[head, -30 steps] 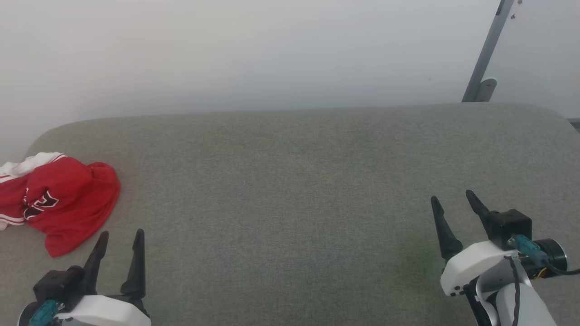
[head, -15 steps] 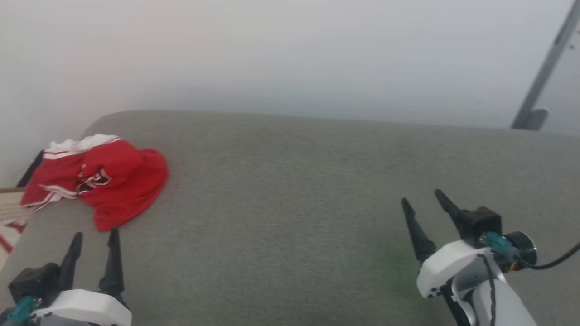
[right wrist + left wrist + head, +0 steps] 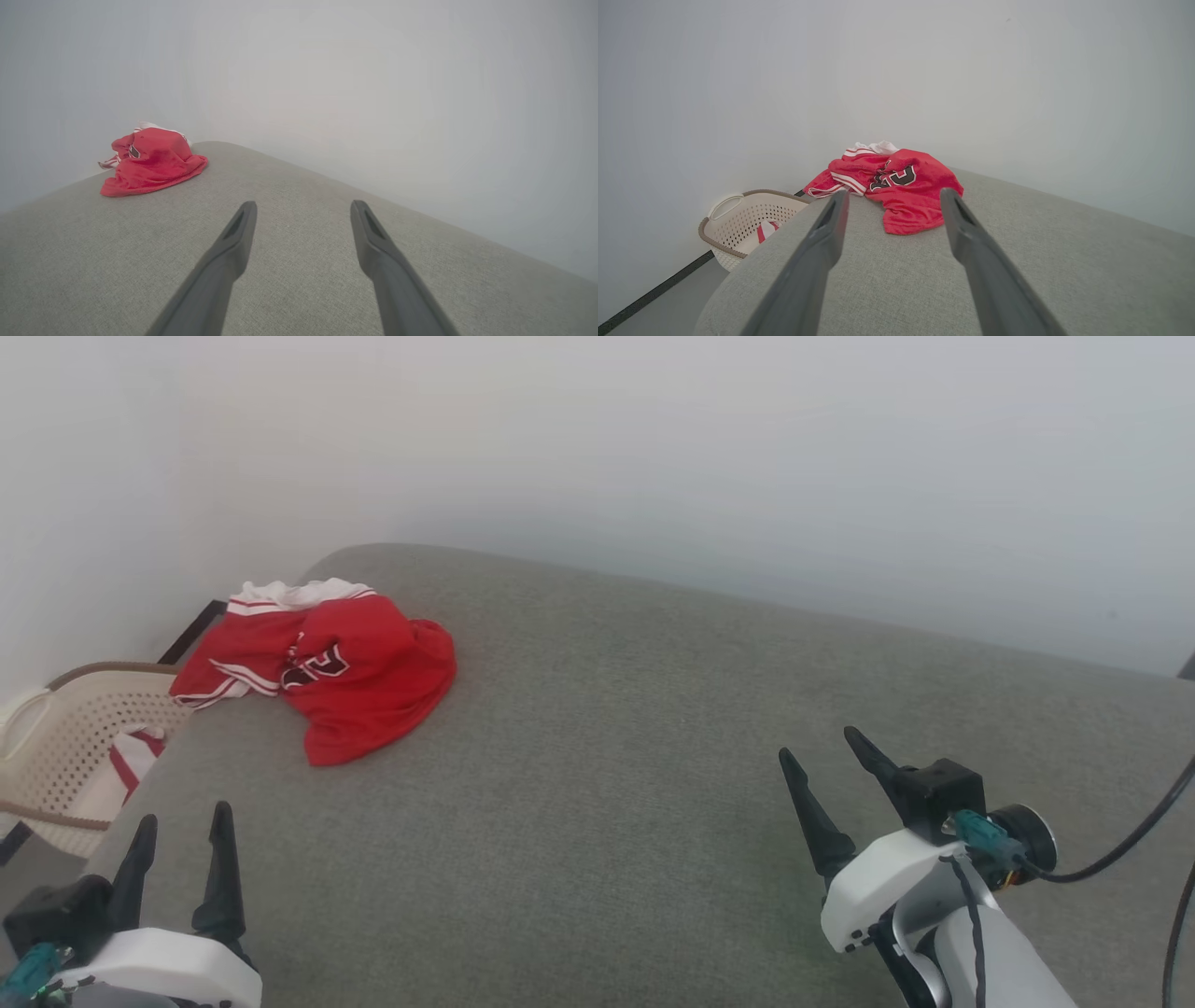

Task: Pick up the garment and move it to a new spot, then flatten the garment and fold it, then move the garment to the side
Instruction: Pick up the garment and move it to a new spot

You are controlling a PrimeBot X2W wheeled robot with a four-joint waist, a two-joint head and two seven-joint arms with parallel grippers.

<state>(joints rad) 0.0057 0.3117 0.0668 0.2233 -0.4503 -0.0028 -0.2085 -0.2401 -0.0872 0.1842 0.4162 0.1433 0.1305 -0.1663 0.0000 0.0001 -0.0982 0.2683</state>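
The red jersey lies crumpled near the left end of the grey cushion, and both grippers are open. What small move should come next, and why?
Probably reach the left gripper forward toward the red jersey, jaws open. The jersey lies untouched ahead of that gripper at the grey cushion's left end, near the laundry basket, while the right gripper hovers far to the other side.

cloth garment (image 3: 373, 686), matt upholstery (image 3: 653, 756), seemingly plastic basket (image 3: 58, 747)

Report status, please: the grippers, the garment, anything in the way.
Left gripper open, holding nothing; right gripper the same. Garment crumpled at far left corner of grey cushion, untouched. Basket beside cushion's left end, not in the way.
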